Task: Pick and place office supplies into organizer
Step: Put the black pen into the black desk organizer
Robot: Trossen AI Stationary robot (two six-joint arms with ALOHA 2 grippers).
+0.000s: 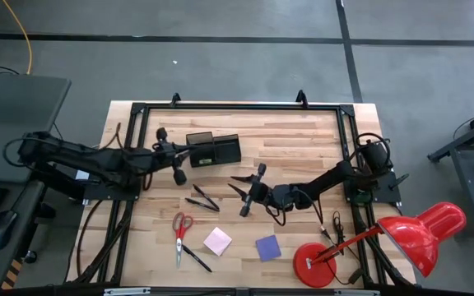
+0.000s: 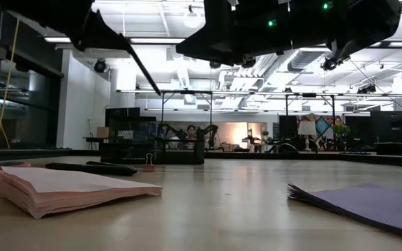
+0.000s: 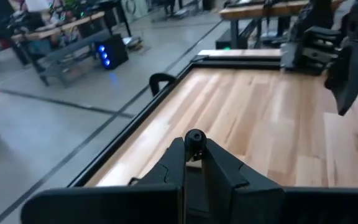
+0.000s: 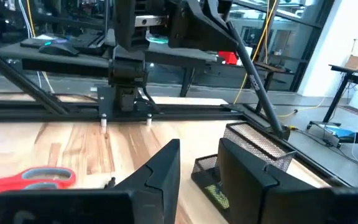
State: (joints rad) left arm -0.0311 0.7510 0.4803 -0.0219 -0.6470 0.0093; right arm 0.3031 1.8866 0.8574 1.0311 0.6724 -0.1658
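Note:
The black organizer (image 1: 214,150) stands at the far middle of the table, also seen in the right wrist view (image 4: 247,155). My left gripper (image 1: 186,154) hovers at its left end, fingers shut (image 3: 194,146) on a black pen. My right gripper (image 1: 235,185) is open (image 4: 199,165) above the table's middle, pointing left, empty. Two black pens (image 1: 201,201) lie just left of it. Red-handled scissors (image 1: 180,226), a pink pad (image 1: 217,240), a purple pad (image 1: 268,247) and another pen (image 1: 196,259) lie flat near the front edge.
A big red desk lamp (image 1: 410,234) leans over the near right corner, its round base (image 1: 315,265) beside the purple pad. A black frame (image 1: 237,107) runs round the table's edges. Bare wood lies between the organizer and the right arm.

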